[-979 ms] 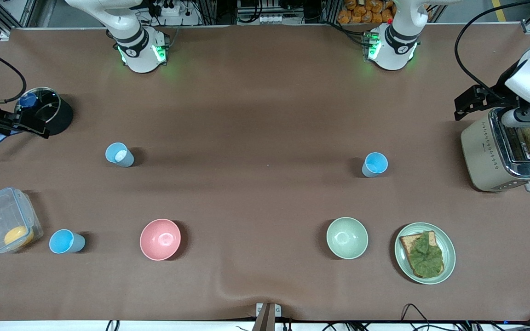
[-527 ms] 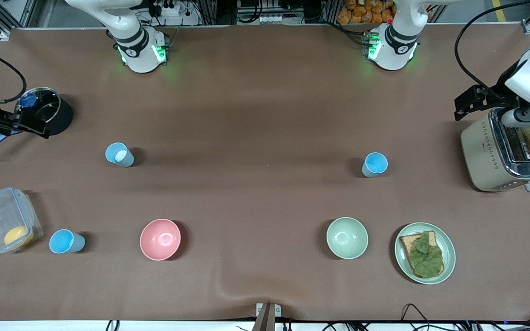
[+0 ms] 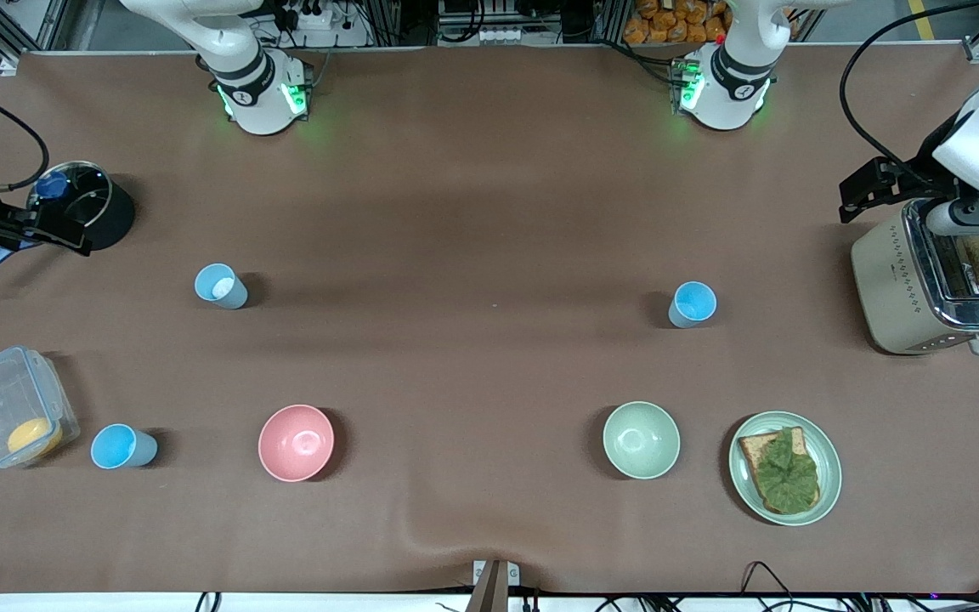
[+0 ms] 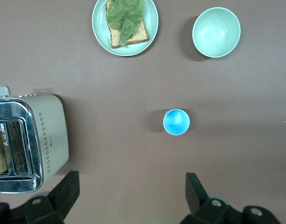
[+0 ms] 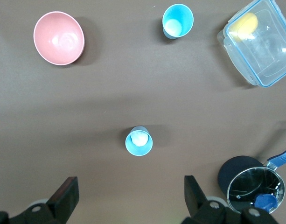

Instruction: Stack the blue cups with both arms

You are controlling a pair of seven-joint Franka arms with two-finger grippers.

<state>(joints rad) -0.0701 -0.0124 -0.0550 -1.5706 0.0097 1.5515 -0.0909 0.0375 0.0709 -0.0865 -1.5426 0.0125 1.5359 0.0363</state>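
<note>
Three blue cups stand upright and apart on the brown table. One cup (image 3: 693, 304) is toward the left arm's end and shows in the left wrist view (image 4: 176, 122). A second cup (image 3: 220, 286), with something pale inside, is toward the right arm's end and shows in the right wrist view (image 5: 139, 141). A third cup (image 3: 122, 447) stands nearer the front camera, beside the clear container (image 5: 177, 20). My left gripper (image 4: 132, 186) is open and empty, high over the table. My right gripper (image 5: 131, 186) is open and empty, likewise high. Both grippers show in the front view.
A pink bowl (image 3: 296, 442), a pale green bowl (image 3: 641, 439) and a plate with toast (image 3: 785, 467) lie near the front edge. A toaster (image 3: 931, 285) stands at the left arm's end. A clear container (image 3: 12, 406) and a black pot (image 3: 86, 208) stand at the right arm's end.
</note>
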